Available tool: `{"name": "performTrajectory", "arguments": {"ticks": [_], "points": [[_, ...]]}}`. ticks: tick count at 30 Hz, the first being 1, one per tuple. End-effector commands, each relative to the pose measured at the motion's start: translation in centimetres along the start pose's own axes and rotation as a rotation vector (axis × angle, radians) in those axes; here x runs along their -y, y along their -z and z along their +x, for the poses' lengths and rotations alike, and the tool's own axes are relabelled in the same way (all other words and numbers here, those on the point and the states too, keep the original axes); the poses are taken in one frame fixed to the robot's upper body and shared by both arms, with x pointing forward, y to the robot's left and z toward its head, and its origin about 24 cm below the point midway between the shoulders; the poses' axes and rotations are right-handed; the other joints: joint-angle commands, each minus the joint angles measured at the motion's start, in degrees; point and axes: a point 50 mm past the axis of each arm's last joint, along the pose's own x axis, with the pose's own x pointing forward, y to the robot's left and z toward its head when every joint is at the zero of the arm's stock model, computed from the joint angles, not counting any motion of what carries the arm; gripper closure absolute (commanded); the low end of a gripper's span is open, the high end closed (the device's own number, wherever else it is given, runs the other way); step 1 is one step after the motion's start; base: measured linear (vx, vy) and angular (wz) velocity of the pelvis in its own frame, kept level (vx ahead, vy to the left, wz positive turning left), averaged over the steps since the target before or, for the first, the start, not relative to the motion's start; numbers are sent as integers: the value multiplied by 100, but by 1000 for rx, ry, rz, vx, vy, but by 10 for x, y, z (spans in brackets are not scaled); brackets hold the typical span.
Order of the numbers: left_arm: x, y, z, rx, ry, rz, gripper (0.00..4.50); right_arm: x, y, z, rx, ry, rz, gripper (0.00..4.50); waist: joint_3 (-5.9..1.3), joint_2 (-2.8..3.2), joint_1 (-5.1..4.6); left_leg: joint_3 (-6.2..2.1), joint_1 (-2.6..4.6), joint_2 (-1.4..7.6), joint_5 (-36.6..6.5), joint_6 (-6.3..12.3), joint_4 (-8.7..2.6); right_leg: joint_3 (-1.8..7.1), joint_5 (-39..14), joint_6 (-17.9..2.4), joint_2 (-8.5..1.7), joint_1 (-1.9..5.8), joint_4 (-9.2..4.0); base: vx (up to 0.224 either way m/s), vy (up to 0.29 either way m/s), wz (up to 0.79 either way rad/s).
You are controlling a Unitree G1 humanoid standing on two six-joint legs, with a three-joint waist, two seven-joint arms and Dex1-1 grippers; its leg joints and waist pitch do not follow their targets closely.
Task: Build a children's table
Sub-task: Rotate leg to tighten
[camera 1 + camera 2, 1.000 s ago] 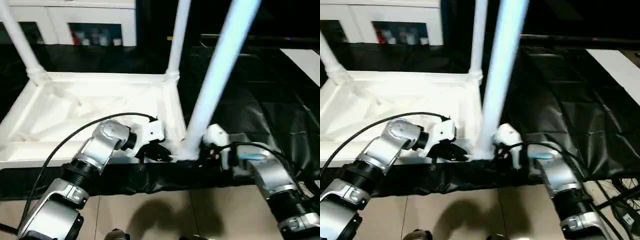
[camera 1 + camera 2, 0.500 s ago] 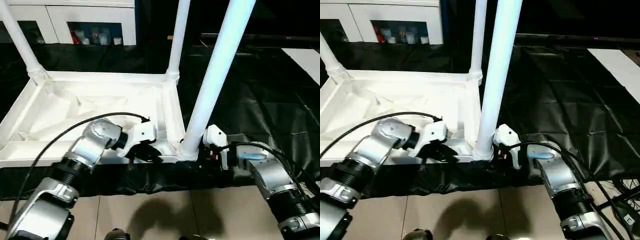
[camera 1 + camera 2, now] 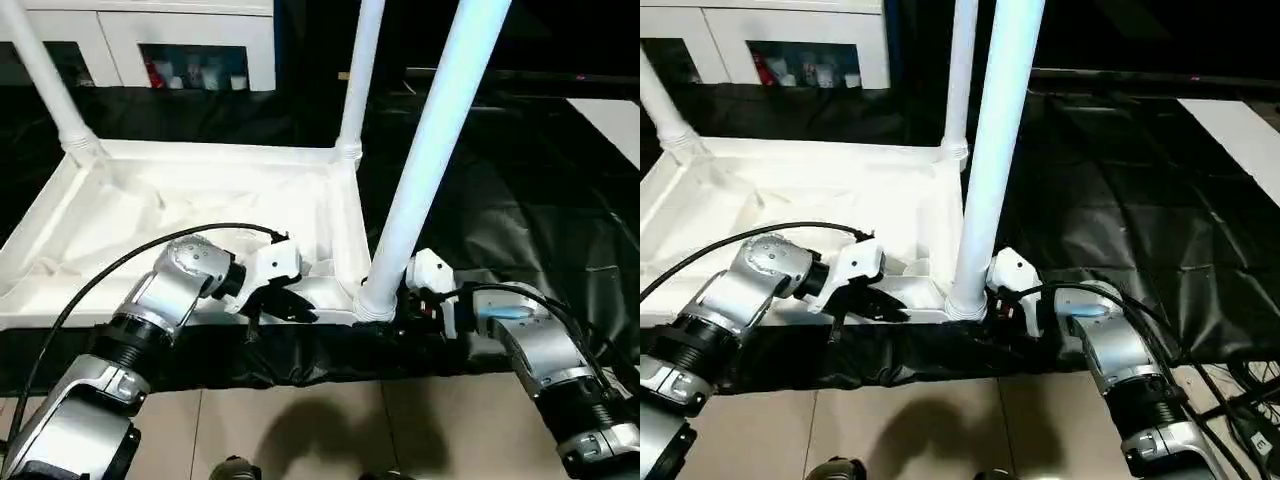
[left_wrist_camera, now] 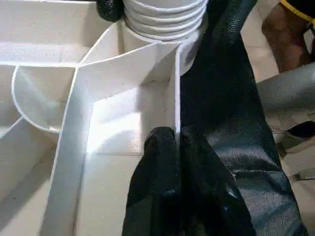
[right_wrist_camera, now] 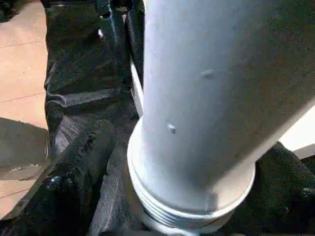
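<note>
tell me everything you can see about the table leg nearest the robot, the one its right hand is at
The nearest leg is a long, smooth white tube, plastic by its look, standing nearly upright with a slight lean. Its ribbed base collar sits in the near right corner socket of the upturned table top. The right hand has a black finger on either side of the base, spread wide. Its upper end runs out of view.

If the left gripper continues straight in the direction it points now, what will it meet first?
Probably the near leg at its ribbed base, screwed into the table top corner. The left gripper, shut on the top's near rim, points along that rim toward that corner. Depth is hard to judge.
</note>
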Motion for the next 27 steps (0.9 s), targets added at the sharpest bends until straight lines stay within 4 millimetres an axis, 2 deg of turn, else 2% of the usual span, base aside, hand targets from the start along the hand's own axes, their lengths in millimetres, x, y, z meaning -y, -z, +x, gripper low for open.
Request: {"name": "performTrajectory", "arguments": {"ticks": [1, 8, 9, 14, 26, 27], "points": [[-4, -1, -8, 10, -28, -4, 445, -3, 7, 0, -43, -26, 10, 55, -386, 8, 12, 7, 113, 124, -1718, 159, -368, 228, -1437, -1253, -268, 259, -443, 0, 0, 0], [-2, -3, -6, 66, -20, -27, 445, -1, 8, -1, -44, -16, 6, 55, -411, 3, 20, 15, 99, 117, -1550, 199, -349, 222, -1166, -1331, -270, 284, -406, 0, 0, 0], [-2, -5, -5, 79, -21, -20, 449, -1, 8, -1, -41, -10, 17, 37, -413, 3, 19, 17, 96, 116, -1533, 207, -347, 222, -1119, -1346, -262, 284, -405, 0, 0, 0], [4, -9, 2, 120, 1, -17, 450, 4, 9, 0, -41, 34, 34, 3, -422, 11, 14, 16, 99, 122, -1526, 195, -343, 222, -1075, -1385, -268, 290, -397, 0, 0, 0], [4, 1, 1, 77, -25, -27, 450, 4, 9, 1, -44, 40, 12, 3, -464, -1, 18, 23, 101, 111, -1370, 229, -311, 218, -843, -1400, -261, 311, -360, 0, 0, 0], [3, 1, 0, 79, -26, -34, 422, 4, 9, 1, -45, 40, 11, 1, -461, 2, 17, 23, 98, 110, -1358, 236, -311, 218, -823, -1411, -258, 310, -357, 0, 0, 0]]}}
